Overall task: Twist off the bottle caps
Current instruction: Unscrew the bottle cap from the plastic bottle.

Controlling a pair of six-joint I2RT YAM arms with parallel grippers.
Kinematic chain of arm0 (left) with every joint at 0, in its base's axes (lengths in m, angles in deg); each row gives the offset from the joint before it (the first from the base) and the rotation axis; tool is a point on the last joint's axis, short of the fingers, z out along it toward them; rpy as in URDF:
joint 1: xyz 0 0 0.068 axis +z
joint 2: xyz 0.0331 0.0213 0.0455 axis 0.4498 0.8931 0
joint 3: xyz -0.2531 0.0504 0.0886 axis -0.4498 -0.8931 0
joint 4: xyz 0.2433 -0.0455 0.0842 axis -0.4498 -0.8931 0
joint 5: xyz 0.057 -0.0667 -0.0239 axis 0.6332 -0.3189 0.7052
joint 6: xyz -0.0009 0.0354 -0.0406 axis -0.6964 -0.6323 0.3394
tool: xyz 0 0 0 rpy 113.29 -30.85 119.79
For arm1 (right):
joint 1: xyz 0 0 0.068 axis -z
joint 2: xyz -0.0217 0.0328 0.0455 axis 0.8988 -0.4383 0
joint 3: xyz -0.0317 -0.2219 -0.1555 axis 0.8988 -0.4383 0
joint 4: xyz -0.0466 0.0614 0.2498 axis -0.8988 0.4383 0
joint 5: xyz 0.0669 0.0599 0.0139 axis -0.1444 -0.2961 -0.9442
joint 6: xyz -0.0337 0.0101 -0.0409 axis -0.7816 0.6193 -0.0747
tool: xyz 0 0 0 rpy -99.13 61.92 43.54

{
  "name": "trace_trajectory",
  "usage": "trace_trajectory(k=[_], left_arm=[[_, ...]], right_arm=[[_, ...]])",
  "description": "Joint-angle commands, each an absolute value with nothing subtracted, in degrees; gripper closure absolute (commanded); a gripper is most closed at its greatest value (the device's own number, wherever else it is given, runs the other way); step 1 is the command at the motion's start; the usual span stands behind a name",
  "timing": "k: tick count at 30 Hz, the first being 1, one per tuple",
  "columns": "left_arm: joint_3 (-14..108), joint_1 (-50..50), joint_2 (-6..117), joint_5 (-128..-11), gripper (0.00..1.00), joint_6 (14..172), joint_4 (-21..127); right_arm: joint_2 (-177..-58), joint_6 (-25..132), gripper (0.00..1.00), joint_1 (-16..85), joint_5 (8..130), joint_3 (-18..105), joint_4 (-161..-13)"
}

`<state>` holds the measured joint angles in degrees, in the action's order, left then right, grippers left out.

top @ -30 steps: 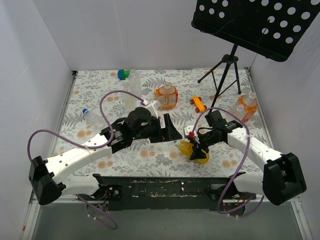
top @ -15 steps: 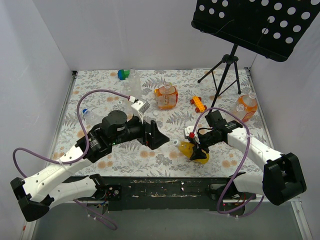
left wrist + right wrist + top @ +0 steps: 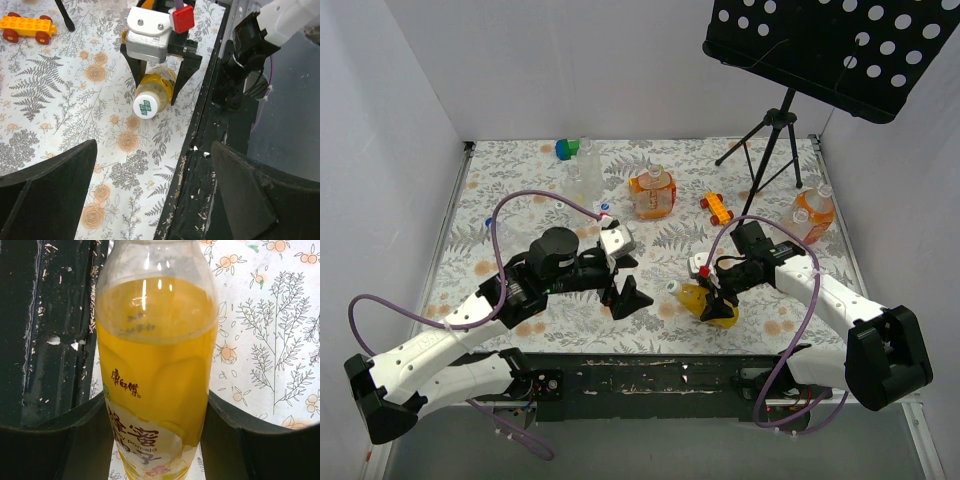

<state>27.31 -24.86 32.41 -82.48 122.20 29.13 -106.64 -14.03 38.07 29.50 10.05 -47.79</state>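
Under both arms, table (image 3: 510, 175): floral cloth, white walls on three sides, black rail (image 3: 640, 375) along the near edge.
Left arm (image 3: 450, 335): reaches from the near-left corner toward centre, wrist pointing right at the yellow bottle (image 3: 159, 82).
Right arm (image 3: 830, 290): bends in from the near-right corner, wrist tipped down over the yellow bottle.
Other bottles: orange bottle (image 3: 652, 193) upright mid-table, second orange bottle (image 3: 813, 215) by the right wall, clear bottle (image 3: 588, 170) upright toward the back; all well apart from the grippers.
Yellow bottle: clear plastic, yellow liquid with an air pocket, printed label; held tilted above the cloth right of centre, near the rail, neck pointing left.
Left gripper (image 3: 628, 285): fingers spread wide, nothing between them, high over the cloth.
Right gripper (image 3: 157, 92): fingers on both sides of the yellow bottle's body, holding it up off the cloth.
Gap: bare cloth between the left gripper and the cap (image 3: 146, 106); the rail runs just beside it.
Cap: white, round, green cross mark on top, on the neck, facing the left gripper.
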Motion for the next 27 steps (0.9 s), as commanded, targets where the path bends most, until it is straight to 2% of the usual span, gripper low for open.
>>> trace_trajectory(k=[1, 27], left_arm=[[24.86, -24.77, 30.85, -86.62, 0.02, 114.38, 32.16], [19.93, -24.69, 30.85, -90.75, 0.02, 108.49, 34.89]], right_arm=[[-106.85, -16.29, 0.90, 38.25, 29.61, 10.57, -46.96], [-107.29, -17.70, 0.90, 38.25, 28.65, 10.66, -45.81]])
